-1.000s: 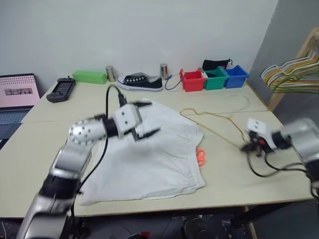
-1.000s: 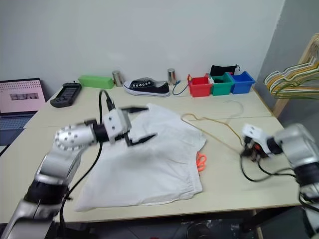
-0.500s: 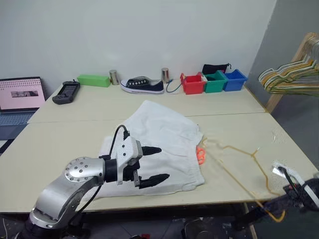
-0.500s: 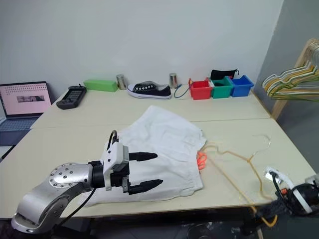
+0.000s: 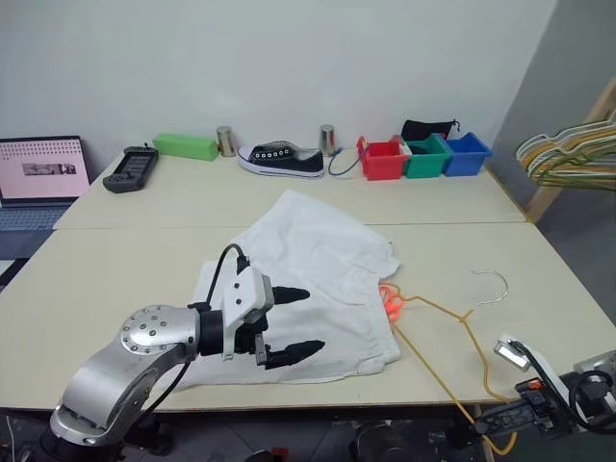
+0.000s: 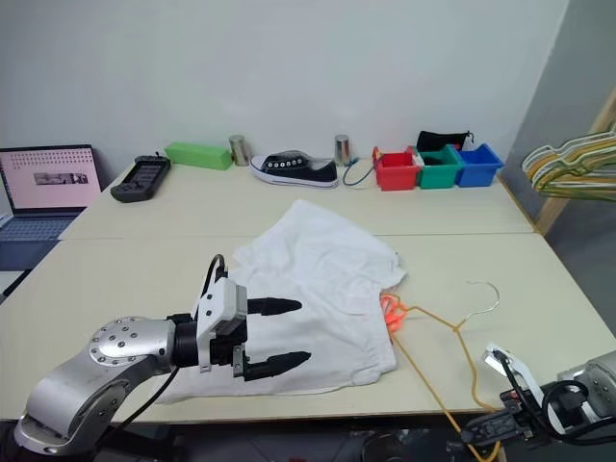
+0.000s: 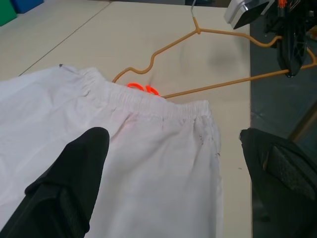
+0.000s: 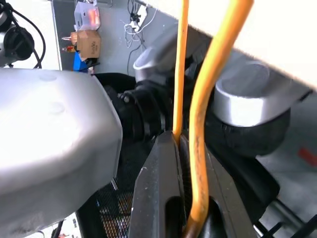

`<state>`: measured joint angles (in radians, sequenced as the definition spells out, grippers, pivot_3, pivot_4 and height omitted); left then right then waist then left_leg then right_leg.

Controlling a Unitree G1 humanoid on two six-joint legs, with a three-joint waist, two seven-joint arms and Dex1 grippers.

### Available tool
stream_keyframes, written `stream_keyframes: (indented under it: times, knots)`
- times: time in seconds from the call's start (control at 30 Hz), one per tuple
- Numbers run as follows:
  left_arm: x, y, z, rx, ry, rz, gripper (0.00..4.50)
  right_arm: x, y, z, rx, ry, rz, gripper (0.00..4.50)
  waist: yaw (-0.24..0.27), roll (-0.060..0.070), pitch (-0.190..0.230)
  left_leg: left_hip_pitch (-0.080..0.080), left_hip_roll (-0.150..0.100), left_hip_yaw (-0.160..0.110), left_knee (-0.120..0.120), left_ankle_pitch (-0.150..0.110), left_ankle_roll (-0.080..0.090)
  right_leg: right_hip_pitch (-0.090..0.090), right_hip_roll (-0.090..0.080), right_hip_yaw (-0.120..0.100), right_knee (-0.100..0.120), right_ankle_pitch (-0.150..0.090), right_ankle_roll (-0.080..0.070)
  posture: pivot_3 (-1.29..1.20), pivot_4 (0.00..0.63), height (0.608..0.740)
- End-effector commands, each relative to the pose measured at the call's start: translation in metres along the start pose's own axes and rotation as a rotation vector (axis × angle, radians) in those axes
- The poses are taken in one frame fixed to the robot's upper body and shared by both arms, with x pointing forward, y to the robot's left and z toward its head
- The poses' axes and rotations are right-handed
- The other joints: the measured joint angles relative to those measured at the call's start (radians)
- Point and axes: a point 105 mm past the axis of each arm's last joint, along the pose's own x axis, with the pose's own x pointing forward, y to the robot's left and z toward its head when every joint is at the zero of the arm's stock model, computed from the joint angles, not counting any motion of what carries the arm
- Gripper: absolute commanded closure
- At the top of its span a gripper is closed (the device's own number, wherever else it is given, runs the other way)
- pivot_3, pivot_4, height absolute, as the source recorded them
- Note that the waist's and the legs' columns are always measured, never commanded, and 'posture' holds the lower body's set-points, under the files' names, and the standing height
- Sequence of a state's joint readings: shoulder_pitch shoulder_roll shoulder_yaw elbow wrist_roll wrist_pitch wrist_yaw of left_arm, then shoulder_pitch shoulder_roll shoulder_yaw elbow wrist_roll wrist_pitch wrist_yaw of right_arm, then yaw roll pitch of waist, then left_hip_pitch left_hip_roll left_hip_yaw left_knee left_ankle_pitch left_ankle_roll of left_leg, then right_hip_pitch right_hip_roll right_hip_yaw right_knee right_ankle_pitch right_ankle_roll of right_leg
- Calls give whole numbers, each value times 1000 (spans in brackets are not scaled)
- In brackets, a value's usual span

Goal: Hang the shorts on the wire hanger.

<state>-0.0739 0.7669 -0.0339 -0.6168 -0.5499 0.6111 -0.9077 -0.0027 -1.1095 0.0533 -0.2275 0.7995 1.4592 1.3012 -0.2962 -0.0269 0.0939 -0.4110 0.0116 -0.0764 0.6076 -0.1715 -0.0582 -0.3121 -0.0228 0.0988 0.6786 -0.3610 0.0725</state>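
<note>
The white shorts lie flat on the table, their orange drawstring showing at the waistband on the right. My left gripper hovers open over the shorts' near part, fingers spread wide and empty. The yellowish wire hanger lies on the table to the right of the shorts, one end beside the drawstring and its hook pointing away. Its near corner sticks out past the table's front edge. My right gripper is shut on that corner's wire, just beyond the edge.
Along the table's far edge stand a black shoe, red, green and blue bins, two metal cans, a green box and a handset. A laptop sits far left. A bunch of hangers hangs at the right.
My left gripper drew back from the shorts' far side to their near part, still open. My right gripper pulled the hanger toward the front edge, its corner now overhanging.
</note>
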Motion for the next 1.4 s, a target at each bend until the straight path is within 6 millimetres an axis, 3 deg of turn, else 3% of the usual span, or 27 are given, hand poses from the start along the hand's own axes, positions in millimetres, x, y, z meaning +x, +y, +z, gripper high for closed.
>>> stream_keyframes:
  times: [0.03,0.2,0.5,0.73,1.1,1.4]
  knots:
    - [0,1,5,32,-3,-4,9,0,3,7,8,-11,20,4500,6,1,0,-4,0,0,0,0,0,-4,1,0,0,2,4,-228,51,740]
    - [-1,0,5,35,1,-1,9,-3,1,5,71,-4,34,4500,36,3,2,-8,1,0,0,-3,1,-6,3,0,1,0,2,-220,57,740]
    - [-4,-2,2,32,10,6,9,-7,23,20,113,20,139,4500,54,5,16,-6,1,1,1,-4,1,-6,3,1,1,0,1,-200,82,740]
    - [-6,1,5,43,14,15,9,14,16,48,127,-34,205,4500,68,3,28,-7,2,1,0,-4,1,-6,4,1,1,0,2,-187,72,740]
    - [-4,4,6,60,14,16,9,7,12,93,135,-161,201,4500,81,5,29,-8,2,2,0,-4,1,-6,4,1,1,0,2,-183,63,740]
    - [-7,2,3,52,13,45,9,-1,6,78,229,-176,220,4500,102,5,30,-11,2,2,0,-4,1,-6,4,1,1,0,2,-163,59,740]
